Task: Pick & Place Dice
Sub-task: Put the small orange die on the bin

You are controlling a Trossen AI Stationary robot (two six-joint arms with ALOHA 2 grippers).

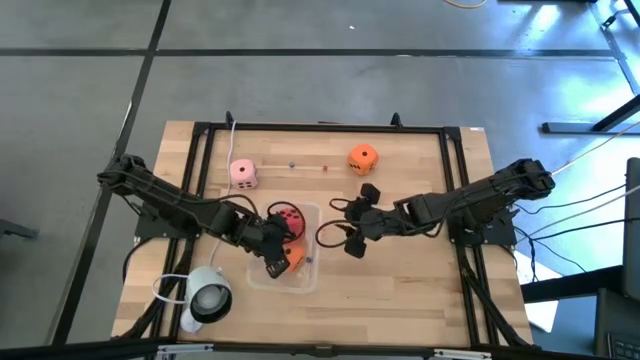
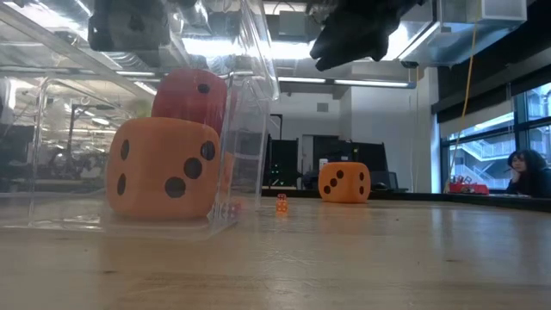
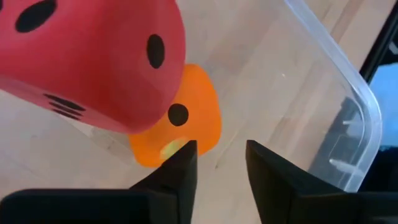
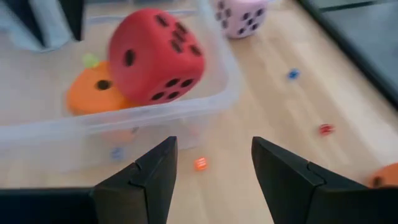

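Note:
A red die [image 1: 288,219] and an orange die [image 1: 294,259] sit inside a clear plastic container [image 1: 311,284]; the red die [image 4: 155,55] leans on top of the orange one [image 4: 93,93]. A pale pink die [image 1: 243,173] and a second orange die [image 1: 363,158] rest on the bare table farther back. My left gripper [image 3: 221,155] hovers open over the container, just above the orange die [image 3: 199,124], with nothing between its fingers. My right gripper [image 4: 214,162] is open above the table, right of the container.
Tiny coloured beads or mini dice lie scattered on the table: blue [image 4: 293,74], red [image 4: 325,129], orange [image 4: 200,163]. A white round device [image 1: 205,297] stands at the near left edge. A black frame [image 1: 452,180] borders the table. A person [image 2: 521,168] sits far back.

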